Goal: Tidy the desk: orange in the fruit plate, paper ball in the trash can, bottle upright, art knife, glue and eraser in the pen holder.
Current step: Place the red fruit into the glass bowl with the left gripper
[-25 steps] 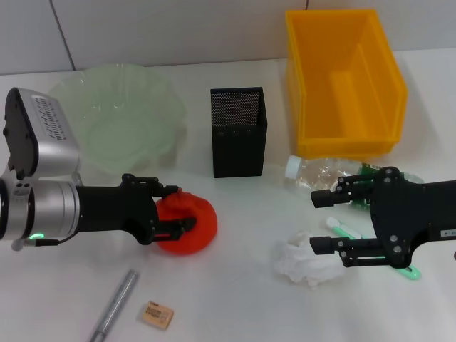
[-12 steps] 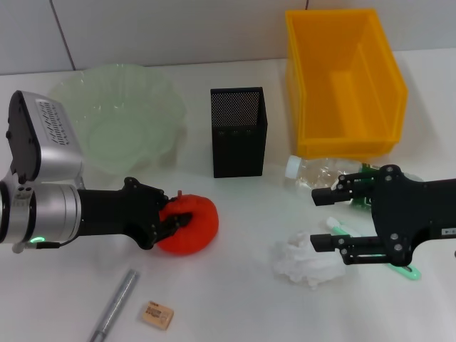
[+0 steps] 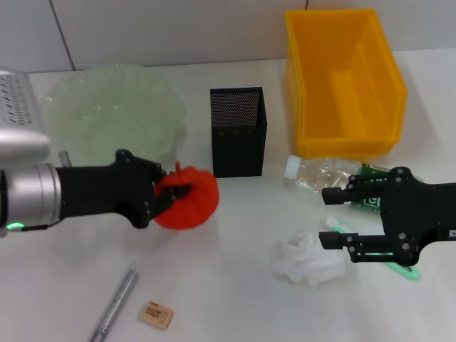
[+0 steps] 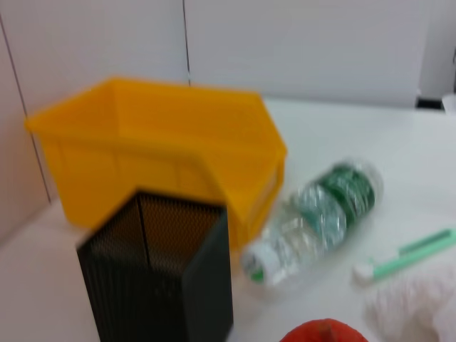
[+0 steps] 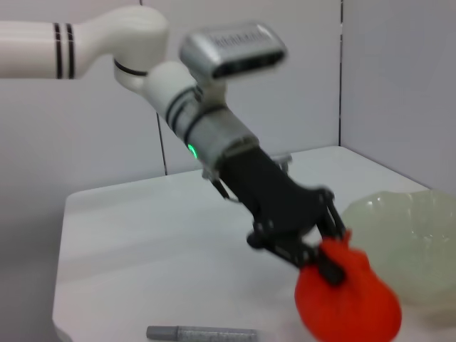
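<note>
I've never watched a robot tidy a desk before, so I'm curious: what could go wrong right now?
The left gripper holds the orange only near its top, by what looks like a narrow pinch, so it might slip and roll before reaching the fruit plate. The right gripper hangs open beside the paper ball, with the lying bottle close behind; a careless move could nudge the bottle and set it rolling.

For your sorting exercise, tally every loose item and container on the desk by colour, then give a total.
Red: 1, the orange
Orange or yellow: 1, the trash can
Green: 2, the fruit plate and a stick
Black: 1, the pen holder
White: 1, the paper ball
Clear: 1, the bottle
Grey: 1, a metal pen-like tool
Tan: 1, the eraser
Total: 9
</note>
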Robot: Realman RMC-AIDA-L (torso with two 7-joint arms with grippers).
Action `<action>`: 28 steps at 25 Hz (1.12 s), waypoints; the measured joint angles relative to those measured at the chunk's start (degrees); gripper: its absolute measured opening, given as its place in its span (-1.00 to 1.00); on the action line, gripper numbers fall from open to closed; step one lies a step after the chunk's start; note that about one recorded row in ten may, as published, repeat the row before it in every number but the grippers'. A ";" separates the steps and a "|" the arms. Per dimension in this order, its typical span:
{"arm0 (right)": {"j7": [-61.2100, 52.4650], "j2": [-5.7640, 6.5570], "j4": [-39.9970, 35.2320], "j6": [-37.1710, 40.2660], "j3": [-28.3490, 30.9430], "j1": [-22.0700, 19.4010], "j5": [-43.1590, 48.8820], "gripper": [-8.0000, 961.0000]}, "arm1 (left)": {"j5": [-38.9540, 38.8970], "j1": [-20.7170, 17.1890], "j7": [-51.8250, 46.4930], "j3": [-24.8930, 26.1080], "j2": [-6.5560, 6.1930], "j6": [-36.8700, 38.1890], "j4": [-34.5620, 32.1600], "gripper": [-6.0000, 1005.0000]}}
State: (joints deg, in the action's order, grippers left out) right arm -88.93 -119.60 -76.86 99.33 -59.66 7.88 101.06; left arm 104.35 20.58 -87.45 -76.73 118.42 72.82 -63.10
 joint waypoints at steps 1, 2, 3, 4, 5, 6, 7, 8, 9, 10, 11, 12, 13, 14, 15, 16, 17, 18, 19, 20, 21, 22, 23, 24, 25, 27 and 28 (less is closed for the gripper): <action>0.14 -0.01 0.24 -0.13 0.02 -0.03 -0.01 0.26 | -0.61 -0.57 -0.01 0.05 -0.04 0.29 -1.29 -0.63; 0.27 -0.02 0.62 -0.24 0.03 -0.06 -0.05 0.26 | -0.61 -0.57 -0.01 0.05 -0.04 0.29 -1.29 -0.65; 0.27 -0.02 0.62 -0.24 0.03 -0.06 -0.05 0.26 | -1.40 -1.59 -0.03 0.23 -0.04 0.44 -3.50 -0.66; 0.29 -0.02 0.75 -0.26 -0.03 -0.06 -0.06 0.26 | -1.90 -2.67 -0.03 0.71 -0.04 0.31 -6.11 -0.68; 0.33 -0.02 0.84 -0.27 -0.17 -0.06 -0.07 0.25 | -2.09 -3.05 -0.03 1.28 0.00 0.09 -7.19 -0.70; 0.45 -0.03 0.88 -0.27 -0.31 -0.06 -0.08 0.26 | -2.29 -3.34 0.00 1.89 0.04 -0.27 -8.04 -0.72; 0.71 -0.08 0.92 -0.25 -0.49 -0.07 -0.21 0.26 | -2.90 -3.44 0.11 3.16 0.10 -0.93 -8.54 -0.73; 0.71 -0.08 0.92 -0.25 -0.49 -0.07 -0.21 0.26 | -4.22 -3.39 0.29 5.02 0.15 -2.09 -8.52 -0.74; 0.86 -0.11 0.94 -0.15 -0.53 -0.09 -0.37 0.26 | -5.16 -3.22 0.38 5.92 0.14 -2.86 -8.04 -0.75; 0.93 -0.13 0.96 0.02 -0.53 -0.11 -0.57 0.26 | -6.09 -3.05 0.45 6.75 0.11 -3.80 -7.57 -0.77; 0.94 -0.13 0.98 0.13 -0.54 -0.14 -0.72 0.26 | -7.29 -2.78 0.57 7.69 0.07 -4.93 -6.85 -0.78; 0.95 -0.13 1.02 0.25 -0.56 -0.15 -0.85 0.26 | -9.87 -2.24 1.39 9.00 0.08 -7.40 -5.30 -0.79; 0.95 -0.13 1.02 0.25 -0.56 -0.15 -0.85 0.26 | -9.87 -2.24 1.39 9.00 0.08 -7.40 -5.30 -0.81; 0.96 -0.13 1.03 0.28 -0.58 -0.16 -0.87 0.26 | -10.99 -2.02 2.19 9.34 0.09 -8.61 -4.59 -0.82; 0.96 -0.13 1.03 0.34 -0.61 -0.17 -0.88 0.26 | -11.97 -1.83 3.23 9.46 0.12 -9.63 -3.84 -0.84; 0.97 -0.13 1.03 0.47 -0.66 -0.20 -0.90 0.26 | -12.93 -1.67 4.06 9.48 0.13 -10.57 -3.16 -0.86; 1.02 -0.13 1.03 0.77 -0.71 -0.22 -0.95 0.26 | -14.75 -1.01 5.66 9.50 0.14 -12.88 -1.05 -0.87; 1.02 -0.13 1.03 0.77 -0.71 -0.22 -0.95 0.26 | -14.75 -1.01 5.66 9.50 0.14 -12.88 -1.05 -0.87; 1.04 -0.13 1.03 0.87 -0.73 -0.22 -0.96 0.26 | -15.32 -0.52 6.15 9.50 0.14 -13.93 0.04 -0.87; 1.06 -0.12 1.03 0.92 -0.75 -0.23 -0.98 0.26 | -15.76 0.11 6.63 9.51 0.15 -15.21 1.44 -0.87; 1.06 -0.12 1.03 0.95 -0.74 -0.23 -1.05 0.26 | -16.06 0.84 7.11 9.52 0.15 -16.35 2.89 -0.87; 1.06 -0.11 1.02 0.99 -0.75 -0.24 -1.15 0.26 | -16.33 2.31 7.63 9.53 0.15 -18.80 5.91 -0.87; 1.06 -0.11 1.03 1.03 -0.74 -0.24 -1.26 0.26 | -16.33 2.31 7.63 9.53 0.15 -18.80 5.91 -0.87; 1.07 -0.11 1.02 1.09 -0.74 -0.24 -1.35 0.26 | -16.55 3.41 7.77 9.54 0.15 -20.20 7.71 -0.87; 1.06 -0.11 1.02 1.17 -0.74 -0.23 -1.41 0.26 | -16.60 4.29 7.78 9.52 0.15 -21.29 9.14 -0.87; 1.06 -0.11 1.02 1.48 -0.73 -0.18 -1.42 0.26 | -16.66 7.03 7.80 9.23 0.15 -24.96 12.77 -0.87; 1.06 -0.11 1.02 1.48 -0.73 -0.18 -1.42 0.26 | -16.66 7.03 7.80 9.23 0.15 -24.96 12.77 -0.87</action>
State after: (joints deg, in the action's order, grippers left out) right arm -87.87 -119.70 -75.85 100.81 -60.39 7.70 99.65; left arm 87.70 27.60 -79.65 -67.50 118.57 47.87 -50.34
